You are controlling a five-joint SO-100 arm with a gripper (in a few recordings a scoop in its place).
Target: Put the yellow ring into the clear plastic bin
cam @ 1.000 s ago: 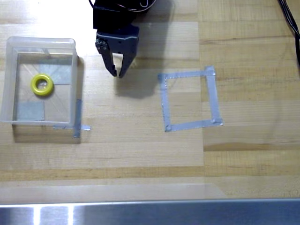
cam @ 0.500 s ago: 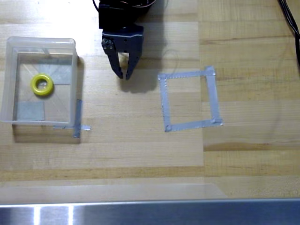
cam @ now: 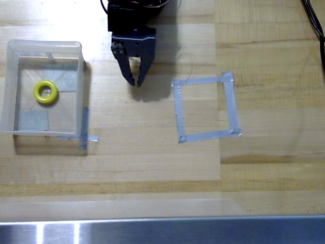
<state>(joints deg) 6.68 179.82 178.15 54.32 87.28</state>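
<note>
The yellow ring (cam: 45, 92) lies flat on the bottom of the clear plastic bin (cam: 10, 86), which stands at the left of the overhead view. My black gripper (cam: 135, 81) hangs over bare wood to the right of the bin, between the bin and the tape square. Its fingertips nearly meet with only a narrow slit between them, and nothing is held.
A square outline of grey tape (cam: 204, 108) is stuck to the wooden table right of the gripper. A short grey tape strip (cam: 84, 129) pokes out by the bin's lower right corner. A metal rail (cam: 162, 231) runs along the near edge. Black cables (cam: 314, 20) lie at the top right.
The gripper has shifted slightly right, away from the bin, and its fingers are as close together as before. The ring and bin have not moved.
</note>
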